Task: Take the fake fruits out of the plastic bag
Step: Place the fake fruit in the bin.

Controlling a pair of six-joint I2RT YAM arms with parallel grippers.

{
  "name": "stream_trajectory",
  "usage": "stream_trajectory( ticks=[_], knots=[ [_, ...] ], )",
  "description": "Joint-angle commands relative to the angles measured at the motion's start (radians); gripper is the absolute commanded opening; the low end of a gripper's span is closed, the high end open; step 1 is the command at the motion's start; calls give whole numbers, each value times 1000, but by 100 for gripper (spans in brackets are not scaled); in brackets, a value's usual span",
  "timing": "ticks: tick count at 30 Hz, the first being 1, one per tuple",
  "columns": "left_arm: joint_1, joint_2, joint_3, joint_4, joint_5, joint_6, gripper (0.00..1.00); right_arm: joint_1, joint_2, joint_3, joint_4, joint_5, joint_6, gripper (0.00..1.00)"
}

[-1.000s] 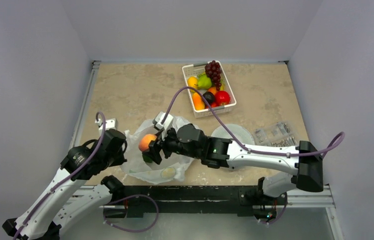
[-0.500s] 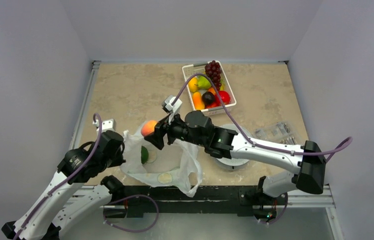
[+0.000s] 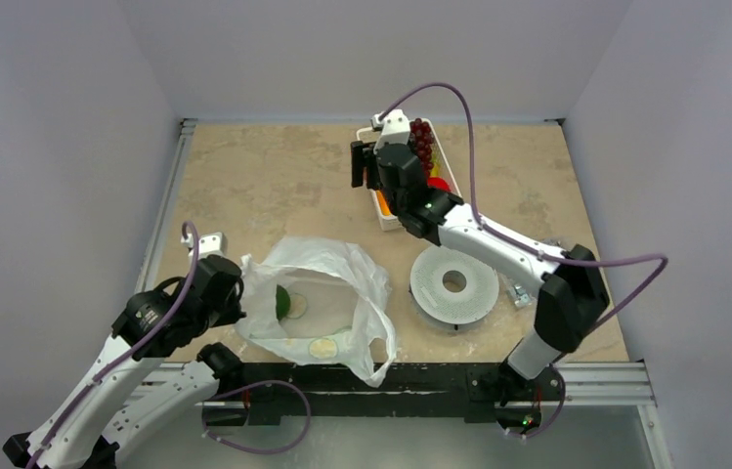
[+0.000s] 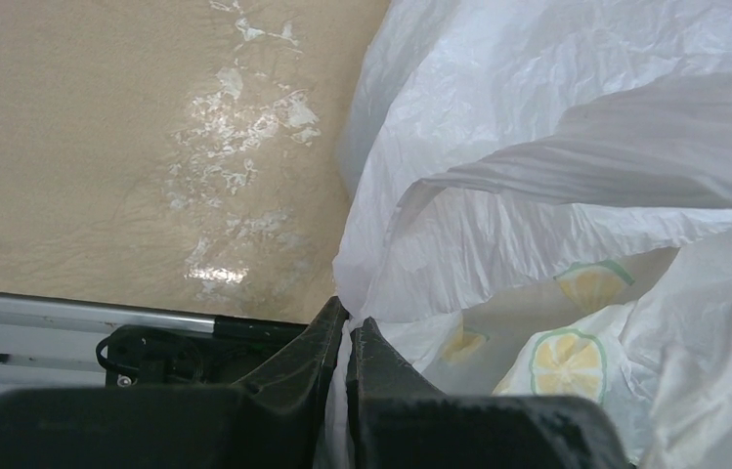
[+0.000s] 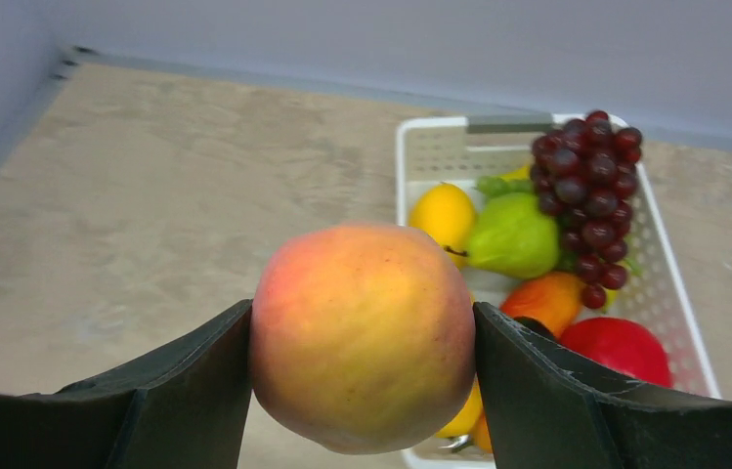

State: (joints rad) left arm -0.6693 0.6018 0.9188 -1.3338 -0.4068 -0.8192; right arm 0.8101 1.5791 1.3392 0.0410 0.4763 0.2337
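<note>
The plastic bag (image 3: 332, 269) lies crumpled and open near the table's front edge, white with lemon-slice prints (image 4: 565, 362). A green fruit (image 3: 282, 302) shows inside it. My left gripper (image 4: 345, 327) is shut on the bag's left edge (image 3: 242, 298). My right gripper (image 5: 362, 311) is shut on a peach (image 5: 362, 352), held in the air at the left rim of the white basket (image 5: 403, 166), toward its far left corner. In the top view the right gripper (image 3: 364, 166) is at the basket's left rim. The basket holds dark red grapes (image 5: 586, 186), a green pear (image 5: 513, 234), a yellow fruit (image 5: 443, 213), an orange fruit (image 5: 549, 298) and a red fruit (image 5: 616, 347).
A white round disc with a centre hole (image 3: 453, 283) lies right of the bag, under my right arm. A clear packet of small parts (image 3: 516, 291) peeks out beside the arm. Grey walls close in the table on three sides.
My right arm has swung the peach from over the bag's mouth up and back to the basket. The bag has spread open. My left gripper has kept its pinch in place.
</note>
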Motion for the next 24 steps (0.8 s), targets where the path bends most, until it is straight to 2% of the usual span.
stream_trajectory(
  ticks=[1,5,10,14,18,24],
  knots=[
    [-6,-8,41,66,24,64,0,-78,120,73,-16,159,-88,0],
    [-6,-23,78,248,25,318,0,-139,199,136,-39,75,-79,0],
    [-6,83,170,435,58,671,0,-160,238,178,-74,43,-80,0],
    [-6,24,54,622,102,864,0,-178,236,184,-78,-1,-60,0],
    [-6,-95,-116,806,163,928,0,-184,227,165,-52,-20,-62,0],
    [-6,-158,-263,845,95,895,0,-208,270,223,-75,-9,-77,1]
  ],
)
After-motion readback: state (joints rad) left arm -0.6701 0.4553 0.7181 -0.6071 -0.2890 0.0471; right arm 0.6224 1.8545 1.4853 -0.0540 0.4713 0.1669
